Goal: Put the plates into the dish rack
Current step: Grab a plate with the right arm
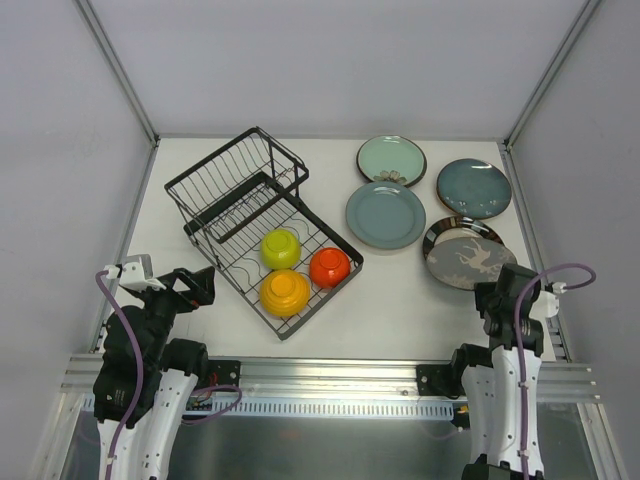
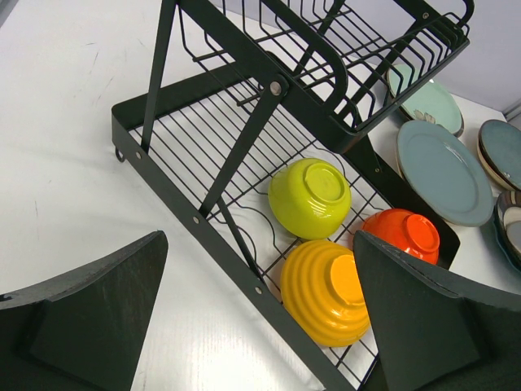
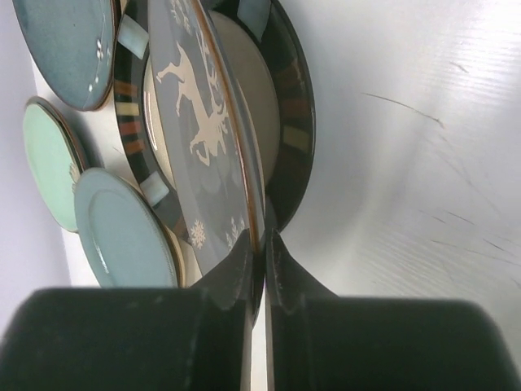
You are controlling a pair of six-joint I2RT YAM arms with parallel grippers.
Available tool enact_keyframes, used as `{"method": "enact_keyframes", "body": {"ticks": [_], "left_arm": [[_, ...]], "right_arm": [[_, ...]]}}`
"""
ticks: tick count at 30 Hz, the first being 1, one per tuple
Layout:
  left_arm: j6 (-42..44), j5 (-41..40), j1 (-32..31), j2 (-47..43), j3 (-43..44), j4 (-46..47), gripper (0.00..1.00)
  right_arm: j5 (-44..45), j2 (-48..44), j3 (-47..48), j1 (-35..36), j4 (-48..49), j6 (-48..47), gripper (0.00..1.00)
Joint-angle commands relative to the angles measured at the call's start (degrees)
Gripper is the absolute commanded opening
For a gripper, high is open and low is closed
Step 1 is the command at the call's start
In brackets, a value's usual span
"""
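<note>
Being pinched at its near rim by the clenched right fingers (image 3: pixel 236 273), the deer-patterned plate (image 3: pixel 199 122), lifted and tilted above a striped plate (image 3: pixel 291 134) well apart from the dish rack (image 1: pixel 250 200), was judged heavy, stiff, glaze-slick and breakable, while the left fingers (image 2: pixel 89 301) were held wide.

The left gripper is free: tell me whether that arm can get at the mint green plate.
Probably not directly: the dish rack stands between the open left gripper and the mint green plate, so it would have to go over it.
</note>
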Motion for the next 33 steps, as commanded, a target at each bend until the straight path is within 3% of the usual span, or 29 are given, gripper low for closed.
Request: {"method": "enact_keyframes", "body": {"ticks": [1,11,21,28,33], "left_arm": [[-1.0,-0.3,-0.7,-9.2,-0.4,0.7,0.99],[-1.0,-0.1,-0.8,-8.5,-0.4,0.7,0.99],[1.6,4.7,-0.9,-7.3,0.9,2.6,0.99],[11.5,21.0,-0.9,3.4,11.7,3.4,0.99],[12.2,39.3,-0.9,18.8,21.4,3.3,0.99]], "right_arm": [[0.3,-0.9,6.2,-0.2,-0.6,-3.7,0.00],[-1.0,-0.4,16.5,-0.2,-3.6,-11.7,0.01],[-10.9,4.9,25.7,-0.1,-2.7,-22.1,0.01],[-22.3,10.3,30.6,0.3,0.5,-27.3,0.00],[-29.6,15.5,34.1,1.0,2.1,-29.9,0.01]]}}
